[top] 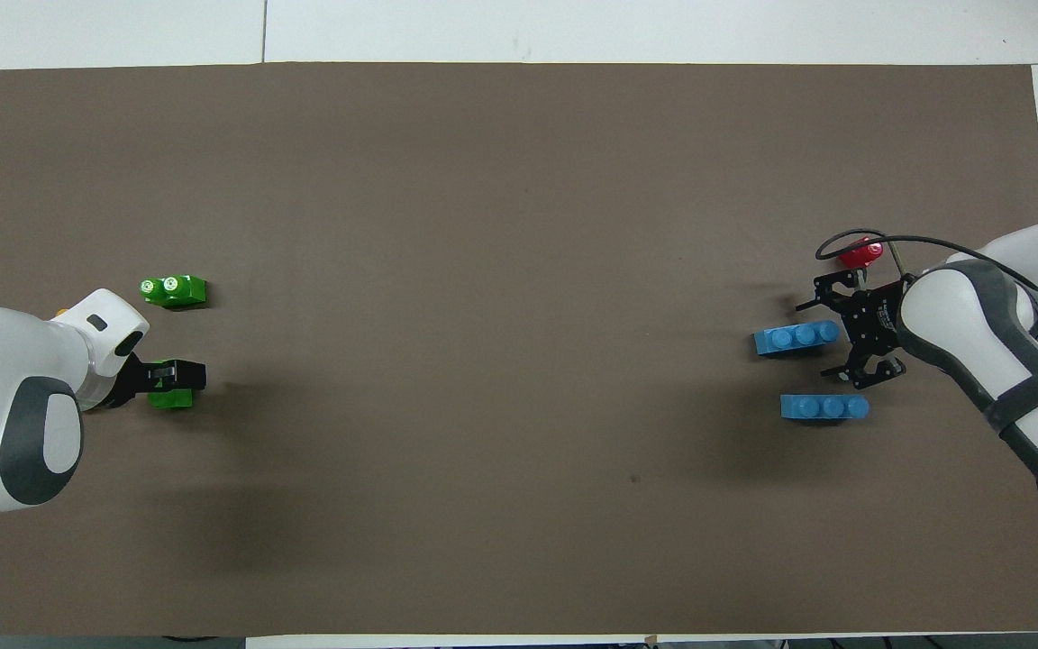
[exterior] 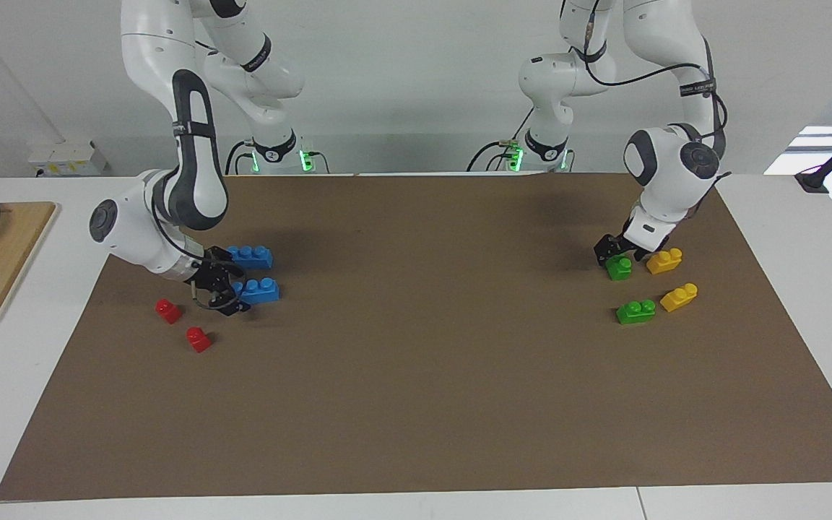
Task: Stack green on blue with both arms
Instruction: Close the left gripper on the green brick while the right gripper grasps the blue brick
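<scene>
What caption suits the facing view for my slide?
Left end effector down at a green brick, right end effector at a blue brick, at either end of the brown mat.

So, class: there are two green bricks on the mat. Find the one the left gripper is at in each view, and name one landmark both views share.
Facing view: the green brick sits under the left gripper, beside a yellow brick.
Overhead view: the same green brick peeks out beneath the left gripper.
Shared landmark: the other green brick, farther from the robots.
</scene>
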Robot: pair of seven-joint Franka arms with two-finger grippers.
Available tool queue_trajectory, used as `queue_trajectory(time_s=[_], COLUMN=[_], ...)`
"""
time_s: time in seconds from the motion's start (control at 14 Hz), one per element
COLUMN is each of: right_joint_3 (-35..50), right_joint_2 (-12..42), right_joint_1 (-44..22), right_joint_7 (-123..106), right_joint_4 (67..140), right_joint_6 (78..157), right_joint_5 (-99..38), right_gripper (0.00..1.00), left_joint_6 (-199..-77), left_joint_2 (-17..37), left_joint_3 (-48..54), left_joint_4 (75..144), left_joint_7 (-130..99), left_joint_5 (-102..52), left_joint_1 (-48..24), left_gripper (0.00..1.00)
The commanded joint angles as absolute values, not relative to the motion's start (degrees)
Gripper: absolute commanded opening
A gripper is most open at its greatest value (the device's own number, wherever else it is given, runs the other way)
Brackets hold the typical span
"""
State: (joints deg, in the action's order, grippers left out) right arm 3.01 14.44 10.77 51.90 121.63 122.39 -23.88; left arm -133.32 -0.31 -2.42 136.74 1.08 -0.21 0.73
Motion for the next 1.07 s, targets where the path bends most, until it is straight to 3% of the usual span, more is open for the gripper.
queue_trajectory(time_s=[0.0, 0.21, 0.43, 0.5, 0.57, 0.64, 0.79, 1.0], right_joint_3=[3.4, 3.4, 3.3, 3.4, 3.4, 3.3, 3.4, 3.4], right_joint_2=[14.6, 14.6, 14.6, 14.6, 14.6, 14.6, 14.6, 14.8], right_joint_1=[12.5, 12.7, 12.7, 12.7, 12.9, 13.2, 13.9, 14.2], right_joint_7=[49.1, 48.4, 48.1, 47.8, 48.0, 48.0, 47.8, 47.9], right_joint_4=[122.2, 122.2, 122.2, 122.2, 122.2, 122.2, 122.2, 120.5], right_joint_6=[123.6, 123.7, 124.1, 124.0, 124.0, 124.0, 123.3, 121.7], right_joint_5=[-26.2, -26.3, -26.5, -26.5, -27.6, -29.2, -30.3, -30.6], right_gripper=[1.00, 0.98, 0.78, 0.68, 0.54, 0.39, 0.00, 0.00], left_joint_6=[-135.8, -135.8, -135.8, -135.8, -135.7, -135.5, -134.4, -126.0], left_joint_2=[0.5, 0.7, 0.8, 0.9, 1.0, 1.2, 1.3, 1.8], left_joint_3=[-2.9, -2.9, -2.9, -2.9, -2.9, -2.9, -2.9, -2.9], left_joint_4=[137.7, 137.7, 137.5, 137.1, 136.9, 136.8, 135.6, 129.3], left_joint_7=[1.1, 0.5, 0.4, 0.4, 0.4, 0.4, 0.2, -3.1], left_joint_5=[-0.1, -0.1, -0.1, -0.1, -0.1, -0.1, -0.1, -0.1], left_joint_1=[0.1, -0.1, 0.0, 0.0, -0.1, -0.2, -0.6, -1.9], left_gripper=[1.00, 0.90, 0.50, 0.32, 0.12, 0.00, 0.00, 0.00])
